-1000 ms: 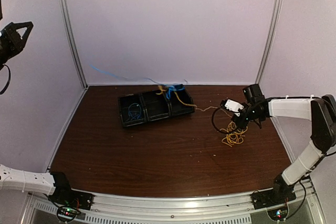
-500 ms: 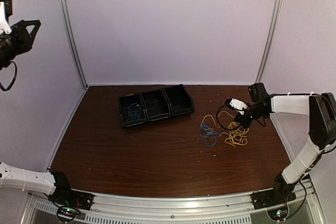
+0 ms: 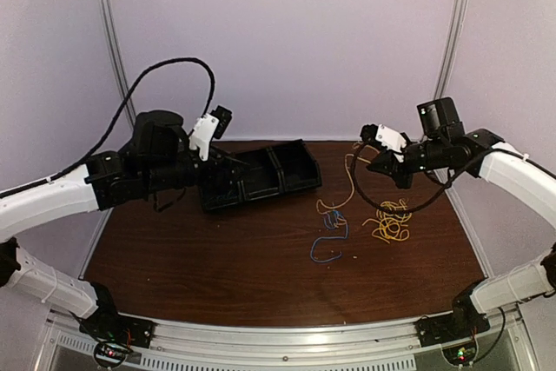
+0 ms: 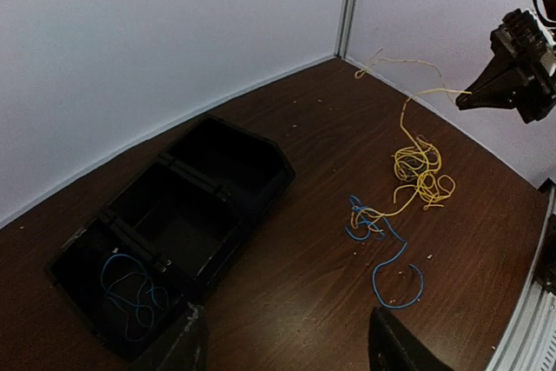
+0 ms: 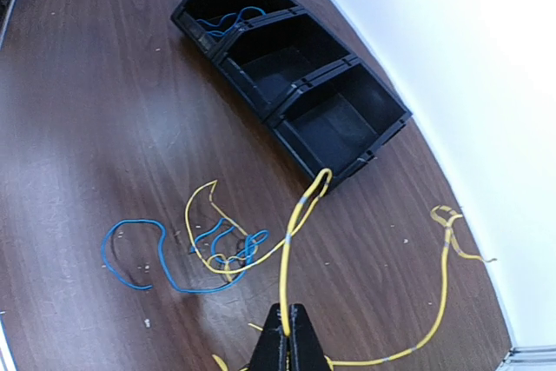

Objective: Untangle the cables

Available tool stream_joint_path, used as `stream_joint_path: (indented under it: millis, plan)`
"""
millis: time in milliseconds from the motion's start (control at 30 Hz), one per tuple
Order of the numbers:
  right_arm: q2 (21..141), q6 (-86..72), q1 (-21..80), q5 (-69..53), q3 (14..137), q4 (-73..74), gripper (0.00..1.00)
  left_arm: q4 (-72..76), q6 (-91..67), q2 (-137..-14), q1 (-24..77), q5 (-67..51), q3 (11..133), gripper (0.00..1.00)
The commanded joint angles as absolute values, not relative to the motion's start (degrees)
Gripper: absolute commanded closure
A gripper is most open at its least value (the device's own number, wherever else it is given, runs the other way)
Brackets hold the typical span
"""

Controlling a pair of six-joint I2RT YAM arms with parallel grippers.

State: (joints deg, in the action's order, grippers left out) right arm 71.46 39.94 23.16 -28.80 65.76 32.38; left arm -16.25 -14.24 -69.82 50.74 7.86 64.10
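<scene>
My right gripper (image 5: 288,308) is shut on a yellow cable (image 5: 300,215), lifted above the table's right side (image 3: 365,147). The yellow cable runs down into a knot with a blue cable (image 5: 228,245) on the wood (image 3: 332,219). The blue cable's free end curls toward the front (image 3: 326,254). A loose yellow bundle (image 3: 388,225) lies under the right arm. My left gripper (image 4: 287,336) is open with nothing between its fingers, and hovers over the black tray (image 3: 224,161), left of the knot.
The black three-compartment tray (image 3: 300,182) sits at the back centre. Its left compartment holds a blue cable (image 4: 126,288); the other two show only bare floor. White walls and metal posts (image 3: 447,49) close the table's back and sides.
My left arm swung in from the far left wall to above the tray, and its gripper opened. My right gripper rose with the yellow cable, and the blue cable trailed out toward the front.
</scene>
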Motion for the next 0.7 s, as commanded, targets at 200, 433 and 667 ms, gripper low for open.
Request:
stream_joint_path:
  millis: [200, 433, 667]
  plan:
    - [71.0, 33.1, 29.7, -29.4, 69.2, 34.8, 1.0, 25.7, -21.7, -82.4, 52.2, -15.5, 45.6, 0.37]
    - [72.0, 30.4, 29.7, -28.3, 67.5, 30.5, 1.0, 34.5, -19.2, -98.6, 56.3, -17.0, 49.2, 0.39]
    - [72.7, 27.3, 29.6, -26.1, 67.4, 26.8, 1.0, 36.0, -12.9, -111.8, 60.3, -15.5, 59.3, 0.4]
